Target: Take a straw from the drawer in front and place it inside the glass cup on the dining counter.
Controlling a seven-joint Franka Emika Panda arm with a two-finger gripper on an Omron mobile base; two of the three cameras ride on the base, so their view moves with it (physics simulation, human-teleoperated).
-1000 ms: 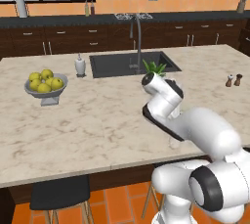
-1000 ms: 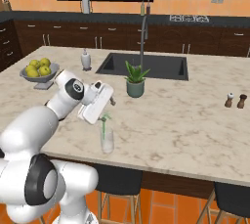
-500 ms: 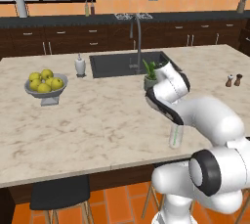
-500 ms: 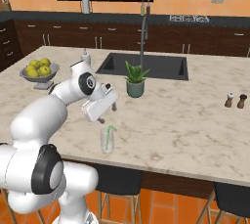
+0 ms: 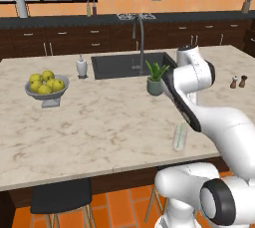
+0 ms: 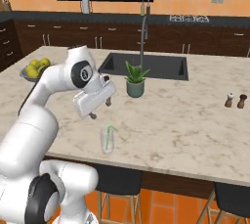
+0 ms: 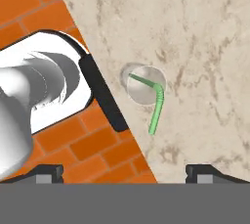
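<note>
Straw in glass cup nr dining counter edge, orange tile floor below; fingers apart, empty.

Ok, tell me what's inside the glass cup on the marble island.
The green straw stands in the glass cup, bent end poking over the rim. Nothing else shows through the glass.

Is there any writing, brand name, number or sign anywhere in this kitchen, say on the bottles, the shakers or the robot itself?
None can be read.
Soap dispenser: plain white, no label.
Salt and pepper shakers: no markings visible.
Bottles on the back counter: too small to tell.
Round mark on the arm's joint: too blurred to read.
Glass cup holding the straw: clear, unmarked.
</note>
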